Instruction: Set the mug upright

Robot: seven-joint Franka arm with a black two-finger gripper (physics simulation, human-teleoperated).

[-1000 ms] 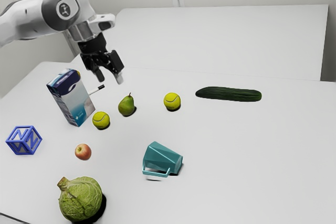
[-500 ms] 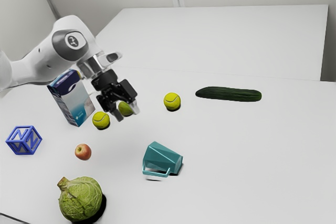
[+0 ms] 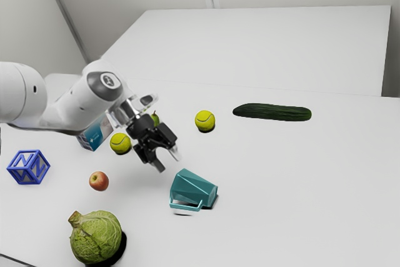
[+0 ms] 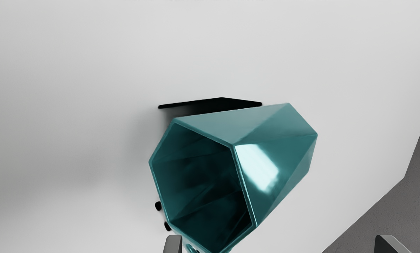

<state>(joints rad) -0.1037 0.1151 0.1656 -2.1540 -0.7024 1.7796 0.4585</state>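
Observation:
My gripper [image 3: 167,162] hangs in the air just up and left of the teal mug [image 3: 192,188] in the exterior view, its fingers apart with nothing between them. The mug lies on its side on the table, handle toward the exterior view's bottom and base toward its right. In the wrist view the mug [image 4: 273,147] shows its open mouth toward the camera, and the gripper [image 4: 278,244] has its two tips spread wide. One fingertip overlaps the mug's handle side in that picture; I cannot tell any contact.
On the white table [image 3: 281,192] are a cabbage [image 3: 95,237], an apple [image 3: 99,181], a blue cube [image 3: 29,167], two tennis balls [image 3: 205,120] and a cucumber [image 3: 272,112]. The arm partly covers a carton [image 3: 95,134] and a pear [image 3: 155,119].
My arm has come down and toward the exterior view's right, from above the carton and pear to beside the mug. The mug and other objects have stayed put.

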